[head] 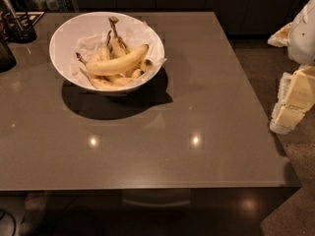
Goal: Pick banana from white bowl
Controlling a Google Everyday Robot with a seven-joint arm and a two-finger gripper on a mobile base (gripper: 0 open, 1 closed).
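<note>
The white bowl [63, 39] stands on the back left part of a grey-brown table [206, 97], lined with crumpled white paper. The banana [118, 63], long, curved and pale yellow, lies across the top of the bowl's contents with its thin dark stem at the left and its blunt end at the right. Several smaller bananas with upright dark stems [114, 31] lie under and behind it. My gripper [291, 104] shows as cream-white parts at the right edge of the camera view, beyond the table's right side and far from the bowl.
A dark holder with utensils [17, 26] stands at the table's back left corner. The table's front edge [147, 188] runs across the lower part of the view. Dark cabinets stand behind the table. Floor shows at the right.
</note>
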